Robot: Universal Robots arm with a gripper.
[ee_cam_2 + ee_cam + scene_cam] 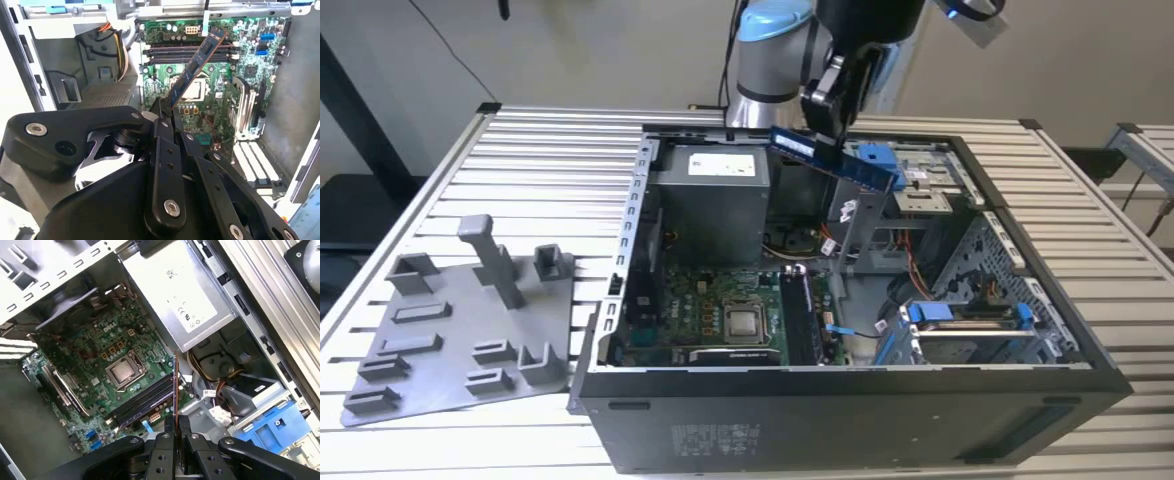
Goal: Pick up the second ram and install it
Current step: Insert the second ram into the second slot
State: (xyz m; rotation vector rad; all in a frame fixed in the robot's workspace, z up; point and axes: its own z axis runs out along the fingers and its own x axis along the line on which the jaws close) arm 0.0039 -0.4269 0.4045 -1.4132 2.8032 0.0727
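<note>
The second ram (838,160) is a dark blue stick hanging tilted above the open computer case (854,385), over its back half. My gripper (829,128) comes down from above and is shut on the stick's upper part. In the second wrist view the second ram (197,65) slants out from my black fingers (162,120) over the green motherboard (215,95) and its long black slots (175,50). The first wrist view shows the second ram (175,390) edge-on between the fingers (165,440), above the slots (142,402).
A grey power supply (707,190) fills the case's back corner on the exterior view's left. The processor socket (744,322) sits mid-board. A blue drive bracket (961,315) and loose cables (854,325) lie toward the exterior view's right. A grey parts fixture (454,330) rests outside the case.
</note>
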